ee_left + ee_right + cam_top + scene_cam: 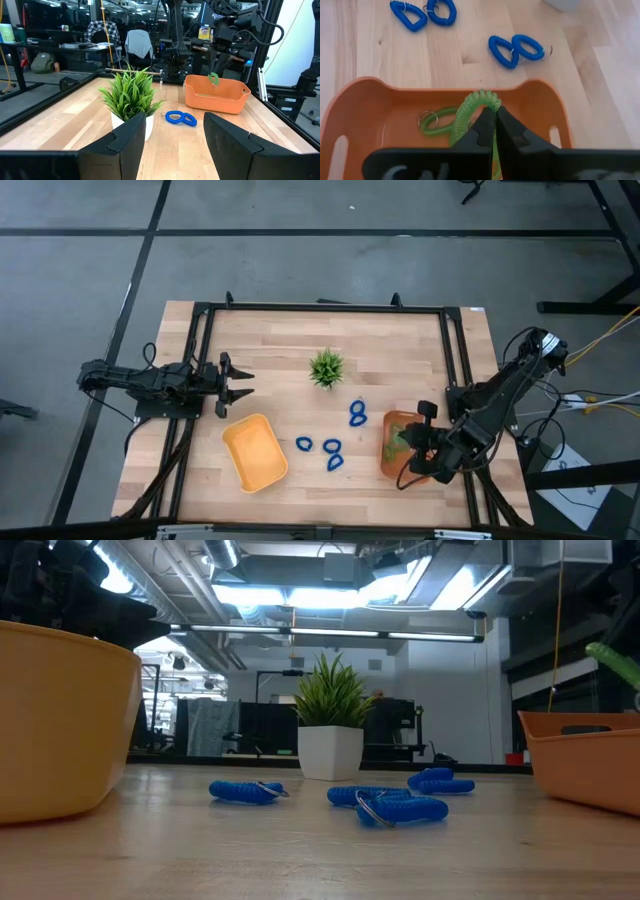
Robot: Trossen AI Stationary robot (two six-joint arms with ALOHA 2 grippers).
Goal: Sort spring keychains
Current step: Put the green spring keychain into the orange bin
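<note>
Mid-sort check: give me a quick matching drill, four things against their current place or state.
1. light green coiled spring keychain
2. yellow plastic tray
3. left pincer
4. small green artificial plant in a white pot

a. open, waiting near the table's left edge
b. empty
c. pinched in the right pincer over the orange plastic tray
d. upright mid-table

Pairs: 1-c, 2-b, 3-a, 4-d

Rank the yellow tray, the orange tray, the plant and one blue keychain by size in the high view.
1. yellow tray
2. orange tray, partly hidden by the right arm, so its rank against the yellow tray is unsure
3. plant
4. blue keychain
</note>
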